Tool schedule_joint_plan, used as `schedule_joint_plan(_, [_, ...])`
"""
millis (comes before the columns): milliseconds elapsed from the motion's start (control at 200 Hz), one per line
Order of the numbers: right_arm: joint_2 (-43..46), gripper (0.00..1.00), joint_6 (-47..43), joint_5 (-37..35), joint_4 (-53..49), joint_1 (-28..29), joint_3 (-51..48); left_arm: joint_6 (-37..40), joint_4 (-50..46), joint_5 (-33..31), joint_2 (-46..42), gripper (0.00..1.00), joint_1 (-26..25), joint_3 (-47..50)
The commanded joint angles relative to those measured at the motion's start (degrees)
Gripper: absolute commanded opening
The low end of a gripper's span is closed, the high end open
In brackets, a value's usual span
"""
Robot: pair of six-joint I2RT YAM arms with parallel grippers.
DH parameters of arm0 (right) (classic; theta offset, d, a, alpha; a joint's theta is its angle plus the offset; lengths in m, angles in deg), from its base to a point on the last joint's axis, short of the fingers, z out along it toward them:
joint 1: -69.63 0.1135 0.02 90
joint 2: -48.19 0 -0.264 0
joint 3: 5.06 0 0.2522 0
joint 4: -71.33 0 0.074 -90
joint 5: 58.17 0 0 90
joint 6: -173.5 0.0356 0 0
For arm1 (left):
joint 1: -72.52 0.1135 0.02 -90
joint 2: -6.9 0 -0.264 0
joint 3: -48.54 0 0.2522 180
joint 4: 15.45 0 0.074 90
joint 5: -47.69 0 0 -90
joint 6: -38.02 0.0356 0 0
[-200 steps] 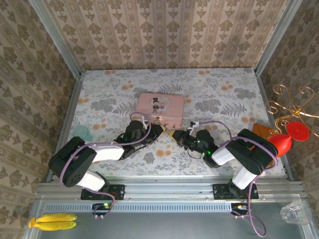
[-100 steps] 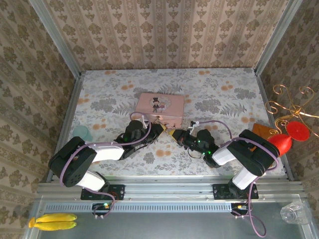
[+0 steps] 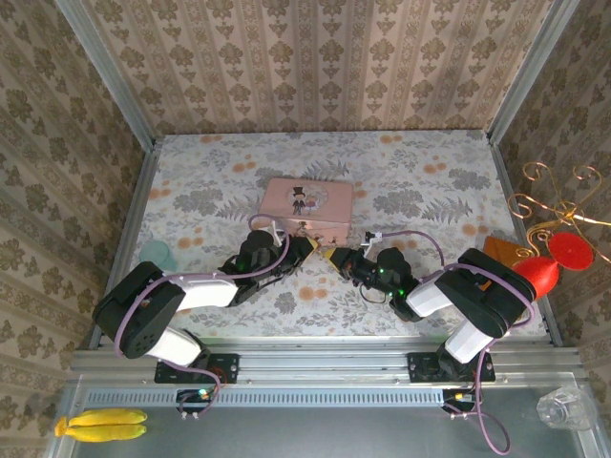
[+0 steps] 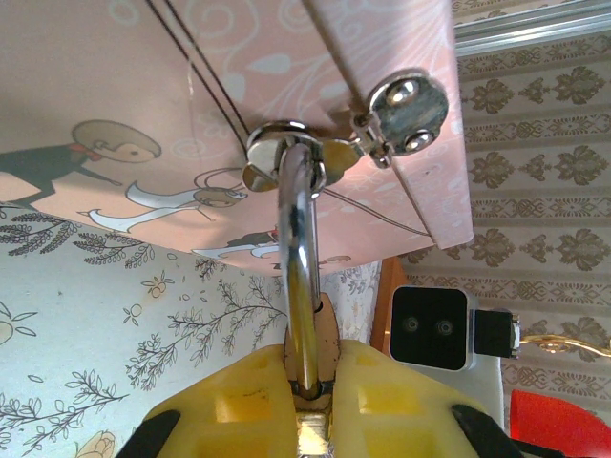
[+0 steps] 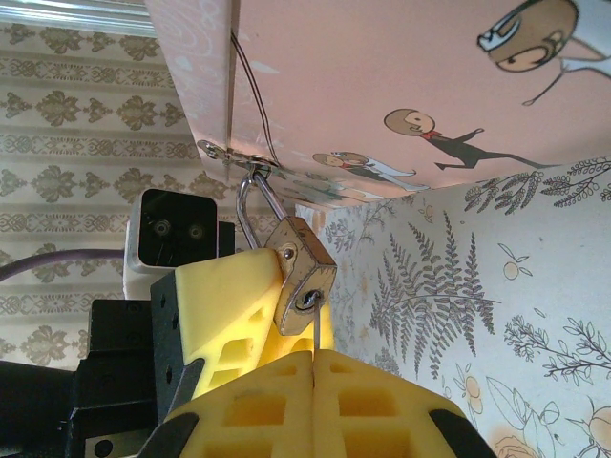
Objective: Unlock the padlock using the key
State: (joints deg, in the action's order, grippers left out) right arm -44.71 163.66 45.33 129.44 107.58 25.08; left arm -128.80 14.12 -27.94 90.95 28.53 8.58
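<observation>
Entry, near to far

1. Right pincer (image 5: 313, 367): fingers pressed together, clamping the key (image 5: 314, 336), a thin dark sliver standing out of the tips
2. Padlock (image 5: 304, 272): brass body hanging tilted, keyhole face turned toward the right pincer. The key's tip meets the keyhole; how deep it sits cannot be told
3. Left pincer (image 4: 310, 367): closed on the padlock body from the opposite side, with the silvery shackle (image 4: 298, 267) rising out from between its fingers
4. Pink tin (image 3: 305, 202): lies on the counter (image 3: 430, 191) beyond both pincers, and the shackle is threaded through the hasp loop (image 4: 270, 143) on its front wall

Step in hand, as judged: seating the key in the lock

Next move calls for: a straight push along the key's own line until it is fully home, then a twist of the right wrist. Meanwhile the left pincer holds the body steady so the lock does not swing on the hasp
</observation>
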Motion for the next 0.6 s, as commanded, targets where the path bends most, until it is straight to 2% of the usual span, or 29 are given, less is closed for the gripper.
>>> schedule_joint_plan(0, [2.0, 0.0, 0.5, -2.2, 2.4, -0.4, 0.3, 0.4, 7.0, 3.0, -0.3, 0.0, -0.6, -0.6])
schedule_joint_plan(595, [1.8, 0.0, 1.1, -1.4, 2.7, -1.3, 0.3, -1.1, 9.3, 3.1, 0.0, 0.0, -0.3, 0.0])
